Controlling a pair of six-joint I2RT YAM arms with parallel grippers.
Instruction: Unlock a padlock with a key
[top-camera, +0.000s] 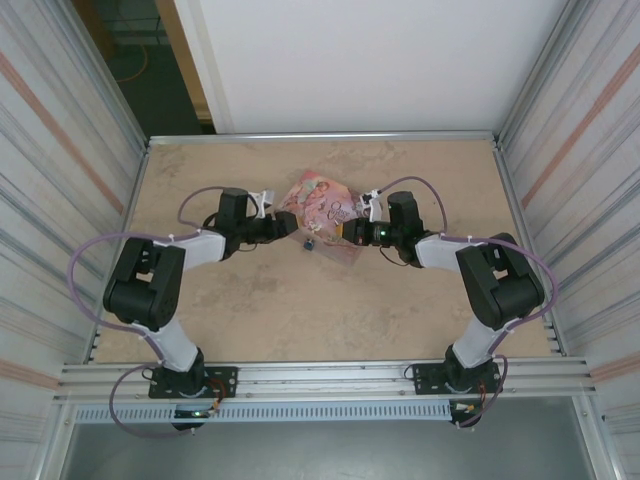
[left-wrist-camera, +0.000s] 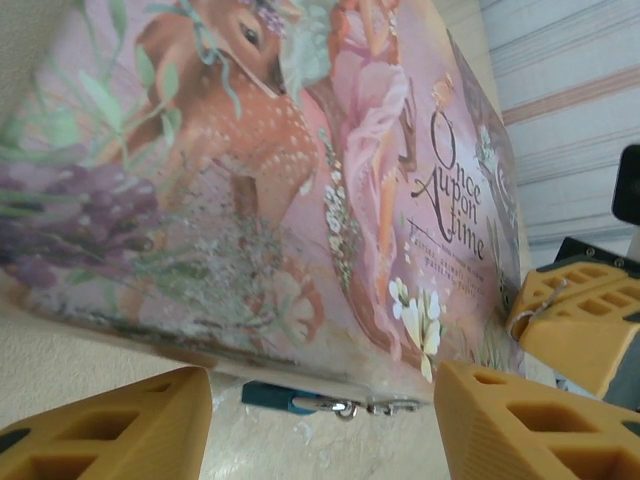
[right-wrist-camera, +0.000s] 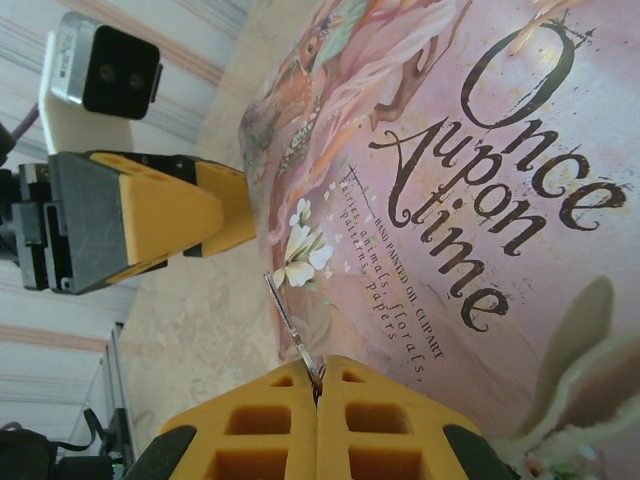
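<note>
left claw (left-wrist-camera: 322, 392); padlock (left-wrist-camera: 268, 396) flat, shackle (left-wrist-camera: 338, 407) toward key (left-wrist-camera: 545, 298) in right claw (right-wrist-camera: 318, 378)

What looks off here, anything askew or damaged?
No damage or spill. The pink tin sits skewed on the table, the padlock lying at its base. The key slants sideways out of the shut right gripper.
</note>
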